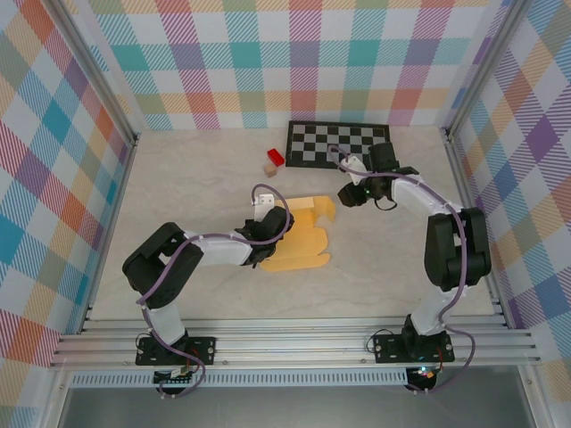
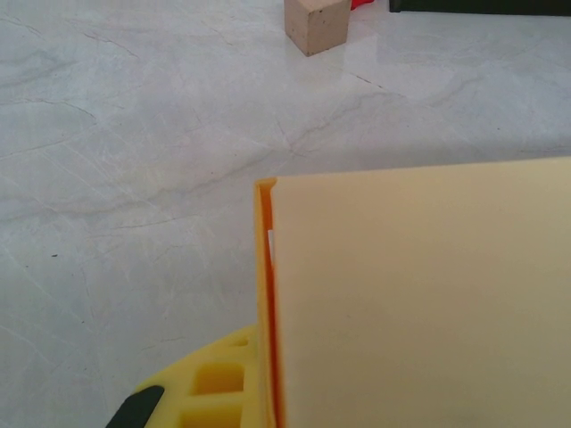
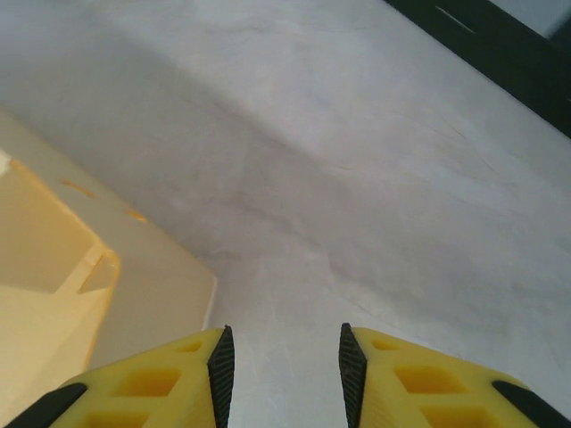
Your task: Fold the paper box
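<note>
The paper box (image 1: 302,239) is a yellow-orange card cut-out lying mid-table, with one pale panel raised. My left gripper (image 1: 268,234) is at its left edge, shut on that card. In the left wrist view the pale panel (image 2: 419,294) stands upright, its orange edge pressed against my yellow finger (image 2: 210,383); the other finger is hidden behind the card. My right gripper (image 1: 343,194) hovers just off the box's far right corner. It is open (image 3: 281,357), with bare table between its pads. A folded corner of the box (image 3: 53,276) lies to its left.
A black-and-white checkerboard mat (image 1: 339,143) lies at the back, close behind the right arm. A small red block (image 1: 275,158) and a tan block (image 1: 268,168) sit left of the mat, and the tan block (image 2: 315,22) is ahead of the left wrist. Plaid walls enclose the table.
</note>
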You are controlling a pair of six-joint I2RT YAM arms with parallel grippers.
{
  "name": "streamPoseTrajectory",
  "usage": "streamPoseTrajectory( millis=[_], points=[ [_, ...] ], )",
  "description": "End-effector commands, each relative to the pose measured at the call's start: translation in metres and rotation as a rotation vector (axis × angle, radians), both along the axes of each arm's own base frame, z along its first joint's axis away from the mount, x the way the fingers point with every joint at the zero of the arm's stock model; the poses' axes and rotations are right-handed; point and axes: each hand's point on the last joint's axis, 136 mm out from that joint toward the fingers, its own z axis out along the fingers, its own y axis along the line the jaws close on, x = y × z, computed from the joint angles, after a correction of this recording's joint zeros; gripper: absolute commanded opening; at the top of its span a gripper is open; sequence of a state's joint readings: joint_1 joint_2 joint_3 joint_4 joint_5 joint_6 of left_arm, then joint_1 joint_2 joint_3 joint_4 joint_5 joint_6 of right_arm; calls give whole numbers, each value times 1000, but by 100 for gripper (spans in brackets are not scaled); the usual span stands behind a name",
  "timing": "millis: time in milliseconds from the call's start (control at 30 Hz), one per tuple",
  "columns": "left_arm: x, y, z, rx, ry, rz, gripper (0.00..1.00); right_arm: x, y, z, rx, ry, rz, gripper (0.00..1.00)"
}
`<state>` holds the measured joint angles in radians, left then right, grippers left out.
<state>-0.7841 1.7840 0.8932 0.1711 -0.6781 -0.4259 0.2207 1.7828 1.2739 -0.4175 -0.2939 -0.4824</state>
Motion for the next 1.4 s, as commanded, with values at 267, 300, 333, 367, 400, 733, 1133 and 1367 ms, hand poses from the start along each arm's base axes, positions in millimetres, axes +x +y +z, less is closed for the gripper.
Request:
streamPoseTrajectory(
  millis=[267,300,333,367,400,733,1133,1367],
  points=[
    [-8,-9,-4,-3,22,-63,0,-31,52,-22,62,-34,414,39],
    [-8,-8,-4,-4,20,-60,0,-35,55,-24,62,-29,430,39],
    [-8,-8,-4,-3,20,-61,0,-38,58,-24,62,-26,442,38],
    [-8,-8,-3,-4,18,-59,0,-40,60,-24,71,-21,451,38],
    [-8,-8,-5,-4,20,-60,0,-43,64,-23,87,-16,461,38],
    [-7,-12,-6,-5,27,-73,0,-53,85,-6,174,13,478,36],
    [-6,-18,-3,-14,31,-101,0,-46,84,1,172,-18,371,39],
    [-6,-27,-3,-46,41,-125,0,-44,103,3,188,-40,331,40]
  ],
)
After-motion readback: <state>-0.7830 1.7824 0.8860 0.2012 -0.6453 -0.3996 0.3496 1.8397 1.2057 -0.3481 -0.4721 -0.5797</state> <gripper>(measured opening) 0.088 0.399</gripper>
